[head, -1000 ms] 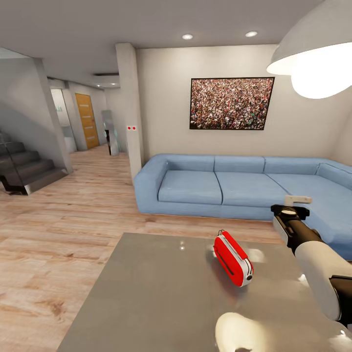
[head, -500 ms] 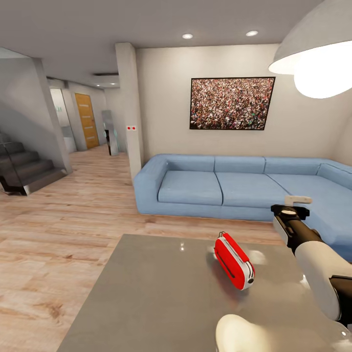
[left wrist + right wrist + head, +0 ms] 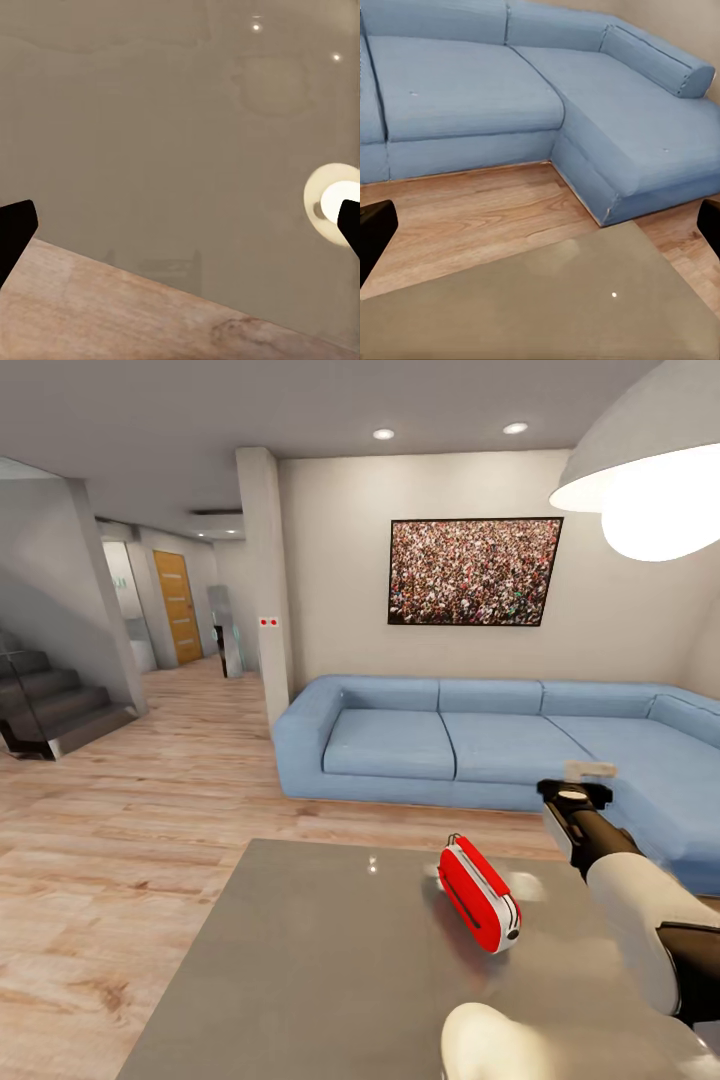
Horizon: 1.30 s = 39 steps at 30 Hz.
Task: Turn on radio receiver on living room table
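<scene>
Head camera overlooks the table (image 3: 300, 960); the left wrist camera faces its glossy top.

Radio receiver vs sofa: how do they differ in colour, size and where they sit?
Colour: the radio receiver is red with a white edge; the sofa is plain blue. Size: the radio receiver is small; the sofa spans the wall and turns the corner. Placement: the radio receiver stands on the table; the sofa stands on the wood floor beyond it. Both have rounded corners.
</scene>
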Tool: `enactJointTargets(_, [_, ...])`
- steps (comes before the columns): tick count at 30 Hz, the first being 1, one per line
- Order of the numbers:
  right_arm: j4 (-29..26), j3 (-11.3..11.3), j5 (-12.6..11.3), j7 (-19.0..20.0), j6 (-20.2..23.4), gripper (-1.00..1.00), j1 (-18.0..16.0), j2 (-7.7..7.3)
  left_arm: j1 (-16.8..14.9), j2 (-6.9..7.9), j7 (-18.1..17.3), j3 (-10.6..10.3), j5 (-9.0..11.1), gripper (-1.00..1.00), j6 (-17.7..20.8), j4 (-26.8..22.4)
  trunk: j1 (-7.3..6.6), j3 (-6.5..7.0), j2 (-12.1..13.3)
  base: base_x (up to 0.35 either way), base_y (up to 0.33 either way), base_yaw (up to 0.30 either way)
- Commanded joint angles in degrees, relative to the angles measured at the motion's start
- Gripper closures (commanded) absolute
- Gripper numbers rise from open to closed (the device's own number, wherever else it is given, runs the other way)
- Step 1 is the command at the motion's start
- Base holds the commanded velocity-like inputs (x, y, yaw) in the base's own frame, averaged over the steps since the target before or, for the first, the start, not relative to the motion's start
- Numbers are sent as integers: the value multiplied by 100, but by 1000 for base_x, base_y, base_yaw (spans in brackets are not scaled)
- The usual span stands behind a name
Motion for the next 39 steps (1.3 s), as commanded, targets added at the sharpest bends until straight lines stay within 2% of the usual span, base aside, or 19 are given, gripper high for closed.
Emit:
enactJointTargets(1, [9,0,3,0,0,-100,0,13,0,0,0,0,0,-100,0,0,0,0,0,0,0,0])
enactJointTargets(3, [17,1,-2,0,-89,-100,0,27,0,-2,0,0,0,-100,0,0,0,0,0,0,0,0])
enactJointTargets(6, [46,1,-12,-9,-440,-100,0,30,0,-3,7,0,0,-100,0,0,0,0,0,0,0,0])
enactJointTargets(18, [186,11,-16,-17,-707,-100,0,43,1,-7,9,0,0,-100,0,0,0,0,0,0,0,0])
enactJointTargets(23, [622,36,7,99,-740,-100,0,74,0,-8,9,0,0,-100,0,0,0,0,0,0,0,0])
enactJointTargets(26, [818,153,6,631,-674,-100,0,281,0,-8,9,0,0,-100,0,0,0,0,0,0,0,0])
enactJointTargets(30, [1140,293,4,813,-689,-100,0,445,0,-8,9,0,0,-100,0,0,0,0,0,0,0,0])
enactJointTargets(35, [1294,315,5,902,-713,-100,0,555,0,-8,9,0,0,-100,0,0,0,0,0,0,0,0])
enactJointTargets(36, [1304,316,1,1100,-713,-100,0,570,0,-8,9,0,0,-100,0,0,0,0,0,0,0,0])
enactJointTargets(39, [1320,312,-4,1329,-712,-100,0,587,0,-7,9,0,0,-100,0,3,0,0,0,0,0,0])
